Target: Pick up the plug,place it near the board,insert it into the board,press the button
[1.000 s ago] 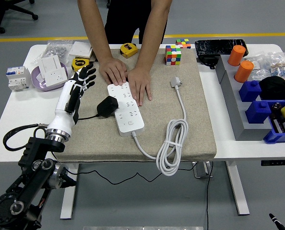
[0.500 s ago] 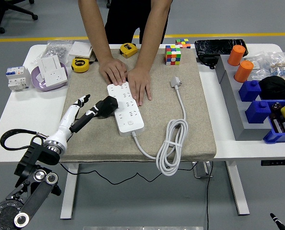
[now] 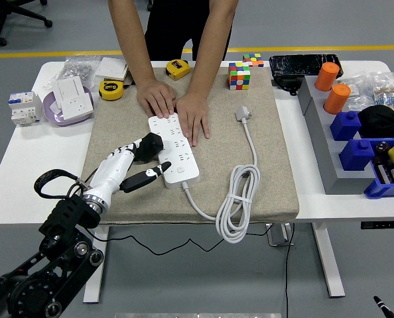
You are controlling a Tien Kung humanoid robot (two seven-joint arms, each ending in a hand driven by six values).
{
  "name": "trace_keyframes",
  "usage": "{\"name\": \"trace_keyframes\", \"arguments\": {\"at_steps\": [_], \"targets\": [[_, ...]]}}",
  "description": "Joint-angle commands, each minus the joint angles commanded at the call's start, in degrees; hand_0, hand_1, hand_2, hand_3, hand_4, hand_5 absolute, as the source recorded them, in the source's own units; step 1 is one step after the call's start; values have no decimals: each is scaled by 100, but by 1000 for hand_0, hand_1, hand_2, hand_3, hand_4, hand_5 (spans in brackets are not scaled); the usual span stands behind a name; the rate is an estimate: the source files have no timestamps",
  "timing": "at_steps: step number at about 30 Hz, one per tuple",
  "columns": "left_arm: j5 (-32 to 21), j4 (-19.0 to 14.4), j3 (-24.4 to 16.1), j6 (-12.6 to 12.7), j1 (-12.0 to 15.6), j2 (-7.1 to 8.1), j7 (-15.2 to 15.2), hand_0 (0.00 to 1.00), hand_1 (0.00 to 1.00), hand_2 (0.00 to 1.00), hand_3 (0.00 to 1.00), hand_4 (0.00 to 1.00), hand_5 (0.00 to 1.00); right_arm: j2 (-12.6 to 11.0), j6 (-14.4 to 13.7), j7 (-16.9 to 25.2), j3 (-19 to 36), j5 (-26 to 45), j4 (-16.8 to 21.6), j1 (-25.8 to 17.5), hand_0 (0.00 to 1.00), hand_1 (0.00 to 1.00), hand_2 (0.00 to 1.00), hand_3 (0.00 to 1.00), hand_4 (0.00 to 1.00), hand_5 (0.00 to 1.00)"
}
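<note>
Head view: the white table (image 3: 31,165) carries a beige mat (image 3: 263,159), and the white power strip (image 3: 175,149) lies on it running from 11 o'clock to 5 o'clock. Its white cable (image 3: 240,199) leaves the near end, loops into a coil at 5 o'clock of the strip, and runs up to a grey-white plug end (image 3: 243,114) at 2 o'clock.

The black plug (image 3: 148,146) sits against the strip's left edge, at about 9 o'clock of its middle; whether its pins are seated cannot be told.

The left hand (image 3: 136,165) comes in from 7 o'clock on a black arm. Its fingers are spread wide and hold nothing: the upper ones lie against the plug, and one black finger with white behind its black tip (image 3: 156,173) stretches toward the strip's near end, its tip just beside the round button (image 3: 180,169).

A person stands at 12 o'clock with both hands flat on the far end of the strip, one hand (image 3: 158,97) at 11 o'clock and the other (image 3: 194,117) at 1 o'clock of it.

At 1 o'clock on the mat stands a colour cube (image 3: 239,75). Two yellow tape measures (image 3: 111,89) lie at 10 and 11 o'clock.
</note>
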Motion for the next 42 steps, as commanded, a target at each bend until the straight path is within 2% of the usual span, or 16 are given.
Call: {"name": "trace_keyframes", "arguments": {"at_steps": [8, 22, 30, 35, 42], "targets": [[302, 79, 92, -104, -63, 34, 144, 998, 998, 998, 998, 998, 998, -4, 1, 4, 16, -6, 0, 10, 897, 877, 832, 853, 998, 998], [348, 121, 241, -231, -223, 130, 250, 998, 998, 998, 998, 998, 998, -26, 10, 2, 22, -31, 0, 10, 896, 877, 833, 852, 998, 998], [352, 88, 506, -252, -305, 163, 305, 998, 998, 998, 998, 998, 998, -36, 14, -2, 8, -37, 0, 4, 896, 877, 832, 852, 998, 998], [336, 142, 685, -309, -480, 229, 351, 998, 998, 998, 998, 998, 998, -21, 5, 23, 214, -76, 0, 8, 896, 875, 831, 853, 998, 998], [291, 265, 1008, -398, -854, 432, 426, 998, 998, 998, 998, 998, 998, -103, -3, 23, 231, -60, 0, 48, 896, 875, 831, 852, 998, 998]]}}
